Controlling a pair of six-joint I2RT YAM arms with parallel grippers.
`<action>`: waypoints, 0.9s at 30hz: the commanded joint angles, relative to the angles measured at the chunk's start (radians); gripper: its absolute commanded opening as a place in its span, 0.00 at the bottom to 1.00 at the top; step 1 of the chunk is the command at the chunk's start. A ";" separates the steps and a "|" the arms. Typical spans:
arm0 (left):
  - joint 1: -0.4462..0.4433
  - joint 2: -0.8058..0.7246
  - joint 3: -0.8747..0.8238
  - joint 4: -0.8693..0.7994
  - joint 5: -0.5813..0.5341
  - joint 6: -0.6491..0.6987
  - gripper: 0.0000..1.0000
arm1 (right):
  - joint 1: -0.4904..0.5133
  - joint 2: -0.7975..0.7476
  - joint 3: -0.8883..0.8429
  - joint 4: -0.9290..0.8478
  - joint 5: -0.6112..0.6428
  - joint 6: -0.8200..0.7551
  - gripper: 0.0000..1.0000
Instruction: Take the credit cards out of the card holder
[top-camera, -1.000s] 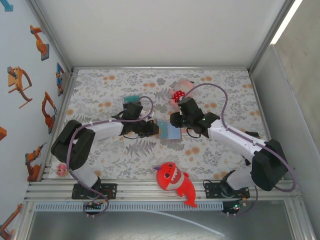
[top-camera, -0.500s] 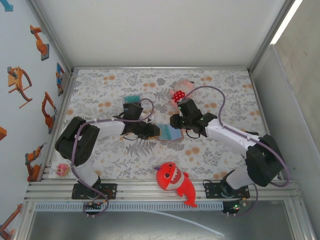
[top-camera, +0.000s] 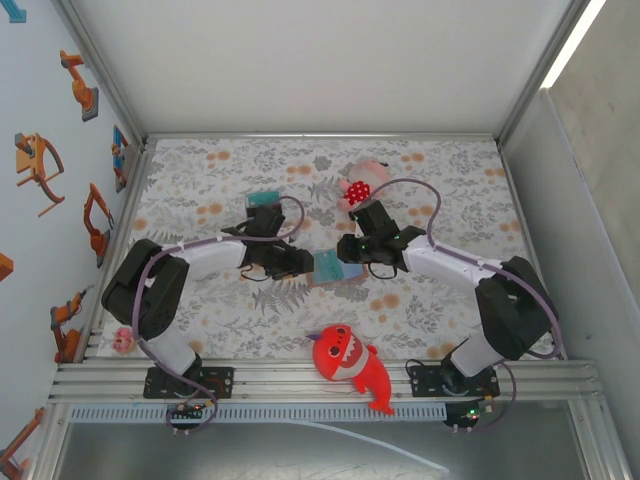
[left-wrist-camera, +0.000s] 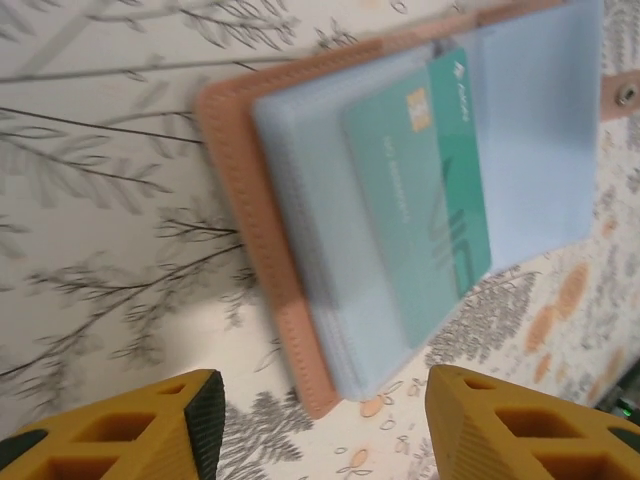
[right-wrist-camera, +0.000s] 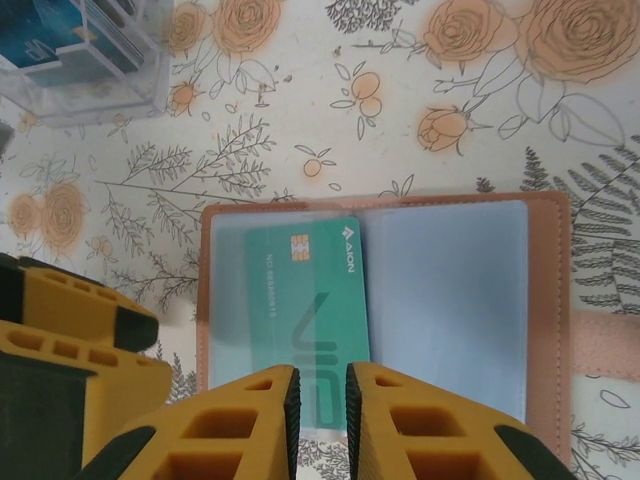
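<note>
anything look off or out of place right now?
Nothing damaged or spilled. The red plush shark lies at the near edge of the floral table, tail over the metal rail. The teal credit card lies inside the open tan leather card holder, not yet out.

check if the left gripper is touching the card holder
Apart. The left wrist view shows bare tablecloth between the open left gripper and the card holder's nearest corner.

A teal card (right-wrist-camera: 305, 300), lower centre in the right wrist view, bears a small brand word at its top right, roughly "AJON". Its number line is too blurred to read.
</note>
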 joint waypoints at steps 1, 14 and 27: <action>-0.010 -0.058 0.024 -0.076 -0.155 0.026 0.56 | -0.004 0.018 0.001 0.003 -0.037 -0.002 0.19; -0.096 -0.006 0.030 0.044 -0.197 -0.026 0.41 | -0.007 0.127 0.052 -0.034 -0.087 -0.014 0.34; -0.099 0.063 0.045 0.071 -0.207 -0.018 0.32 | -0.048 0.175 0.016 0.052 -0.169 0.031 0.30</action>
